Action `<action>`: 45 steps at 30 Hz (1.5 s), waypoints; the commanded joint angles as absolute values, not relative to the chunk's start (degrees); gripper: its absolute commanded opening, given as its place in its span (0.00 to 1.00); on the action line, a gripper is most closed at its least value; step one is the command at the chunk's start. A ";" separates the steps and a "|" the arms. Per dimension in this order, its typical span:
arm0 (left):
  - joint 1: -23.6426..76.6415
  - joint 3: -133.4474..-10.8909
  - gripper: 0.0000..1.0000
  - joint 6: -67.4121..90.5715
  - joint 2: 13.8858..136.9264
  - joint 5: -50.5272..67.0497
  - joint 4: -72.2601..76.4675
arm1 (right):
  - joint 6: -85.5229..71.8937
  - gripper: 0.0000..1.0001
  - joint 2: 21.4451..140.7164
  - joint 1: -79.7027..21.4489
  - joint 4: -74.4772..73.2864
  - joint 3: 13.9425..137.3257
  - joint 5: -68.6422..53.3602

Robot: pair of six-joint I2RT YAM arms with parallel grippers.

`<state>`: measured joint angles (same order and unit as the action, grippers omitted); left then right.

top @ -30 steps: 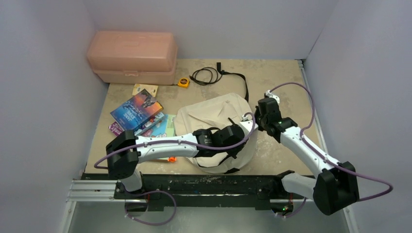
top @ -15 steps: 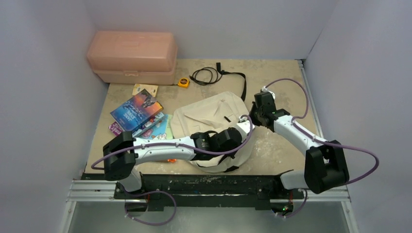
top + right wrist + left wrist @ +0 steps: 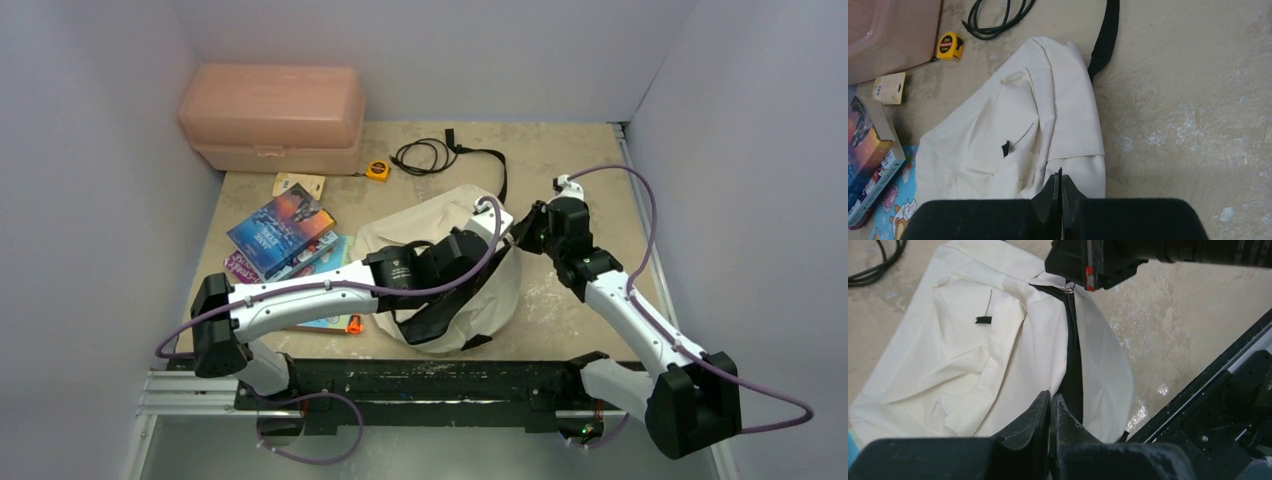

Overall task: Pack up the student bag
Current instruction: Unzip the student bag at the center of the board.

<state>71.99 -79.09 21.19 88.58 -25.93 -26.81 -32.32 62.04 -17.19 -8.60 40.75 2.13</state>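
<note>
1. The student bag (image 3: 400, 240) sits mid-table toward the near edge, just right of the books (image 3: 280, 228) and right under both wrists. Its long axis runs near-to-far, leaning a bit to the right at the far end. The black strap (image 3: 500, 170) trails off that far end toward the back wall, and the rounded end faces the arm bases.
2. Left gripper (image 3: 1050, 399): the fingers are pressed together and look pinched on the bag's cloth, right at the lower stretch of the black zipper (image 3: 1071, 350).
3. Right gripper (image 3: 1060, 176): the fingers are together too, nipped onto the bag at the zipper's upper end. The fabric is tented up toward it.
4. View stuff: the left wrist cam best shows the zipper line running between the two grippers, since from the top the arms cover part of it. The right wrist cam shows the bag's other face with a little black tab, but no zipper. Only the top cam gets the whole pink box (image 3: 272, 115) in.
5. Counts:
   - one bag
   - one pink box, at the far left corner of the table (image 3: 580, 170)
   - one yellow tape measure (image 3: 377, 170)
   - one coiled black cable (image 3: 423, 155)
   - one small card (image 3: 298, 185)
   - one small orange thing (image 3: 352, 326) under the left arm, too small to tell what it is
   - a pile of books, at least three covers showing; they overlap, so I can't give an exact number
</note>
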 commanded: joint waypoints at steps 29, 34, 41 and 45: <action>70.69 -82.74 0.00 19.31 89.64 -20.12 -29.05 | -24.69 0.54 58.98 -16.41 -22.89 48.03 4.60; 66.02 -76.95 0.28 28.24 86.14 -9.18 -29.31 | -23.05 0.81 59.88 -16.35 -25.12 47.09 0.29; 61.43 -63.59 0.94 44.65 72.95 -8.76 -35.98 | -26.64 0.93 65.73 -16.36 -36.58 53.66 -1.57; 57.79 -52.80 0.98 55.07 68.54 -7.45 -34.37 | -27.76 0.94 67.92 -16.36 -39.52 54.76 -2.51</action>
